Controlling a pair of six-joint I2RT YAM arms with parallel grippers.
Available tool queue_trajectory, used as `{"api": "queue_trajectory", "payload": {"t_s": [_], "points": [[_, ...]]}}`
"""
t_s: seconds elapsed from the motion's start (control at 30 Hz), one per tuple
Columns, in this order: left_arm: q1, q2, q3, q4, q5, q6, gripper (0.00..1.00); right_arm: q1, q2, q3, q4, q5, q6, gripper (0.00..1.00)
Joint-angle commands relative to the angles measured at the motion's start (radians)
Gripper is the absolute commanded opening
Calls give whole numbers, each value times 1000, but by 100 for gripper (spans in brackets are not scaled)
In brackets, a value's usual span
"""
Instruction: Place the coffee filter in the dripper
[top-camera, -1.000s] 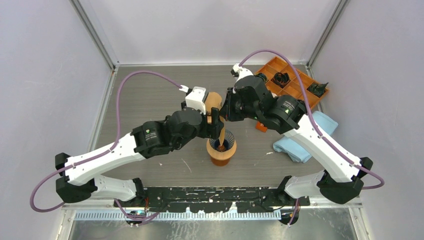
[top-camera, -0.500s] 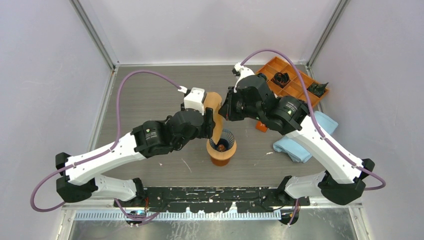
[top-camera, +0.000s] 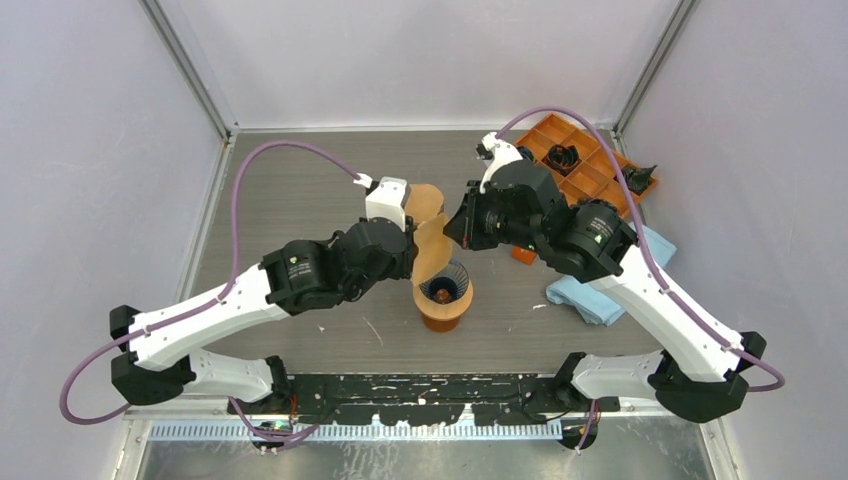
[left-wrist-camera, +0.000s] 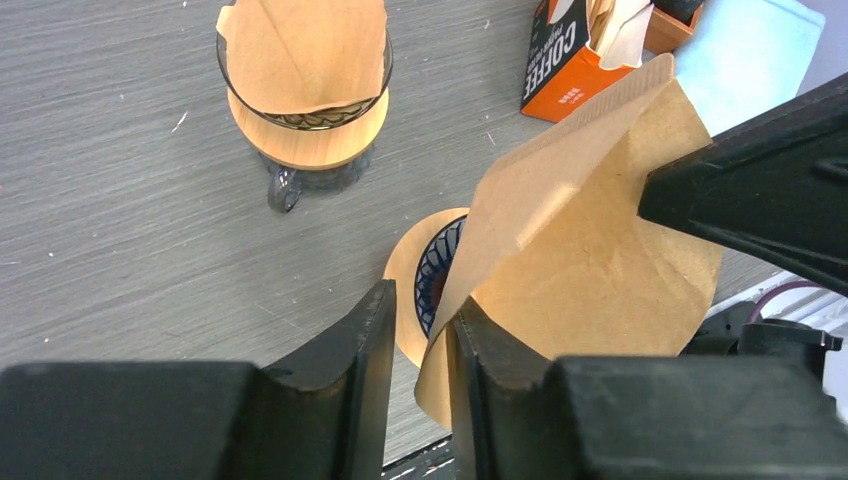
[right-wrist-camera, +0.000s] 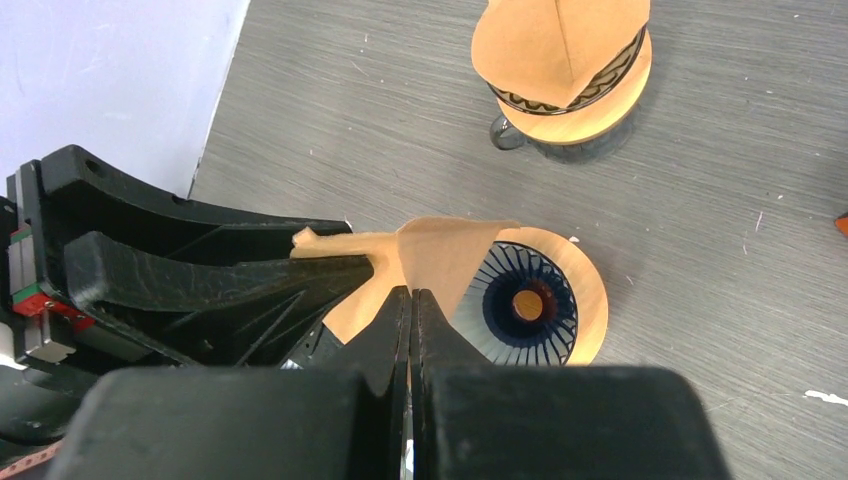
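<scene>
We've got the right pincer (right-wrist-camera: 410, 292) clenched on the coffee filter (left-wrist-camera: 590, 250) above the dripper (right-wrist-camera: 588, 300) mid-frame; left pincer (left-wrist-camera: 425, 305) slightly parted around its lower edge.

coffee filter (left-wrist-camera: 590, 250): brown paper cone, opened out, aloft and tilted, lower edge just above the dripper
dripper (right-wrist-camera: 540, 300): wooden collar, dark ribbed cone, upright, empty

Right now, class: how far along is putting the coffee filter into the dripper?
Done: the coffee filter is lifted, pinched in the shut right gripper. In hand: it hangs over the empty dripper, the left gripper straddling its edge, jaws with a gap showing. Left: seat it in the cone and let go. The far dripper already holds a second filter.
</scene>
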Motion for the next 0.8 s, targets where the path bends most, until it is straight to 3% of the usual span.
{"api": "queue_trajectory", "payload": {"t_s": [0.0, 0.17, 0.77], "points": [[-4, -2, 50, 9, 12, -25, 21, 6, -31, -17, 46, -2, 8, 1], [-4, 8, 70, 0, 29, -42, 1, 6, -26, -24, 29, -10, -3, 2], [-4, 78, 134, -127, 5, -314, 0, 8, 29, 75, -110, 40, -13, 30]]}}
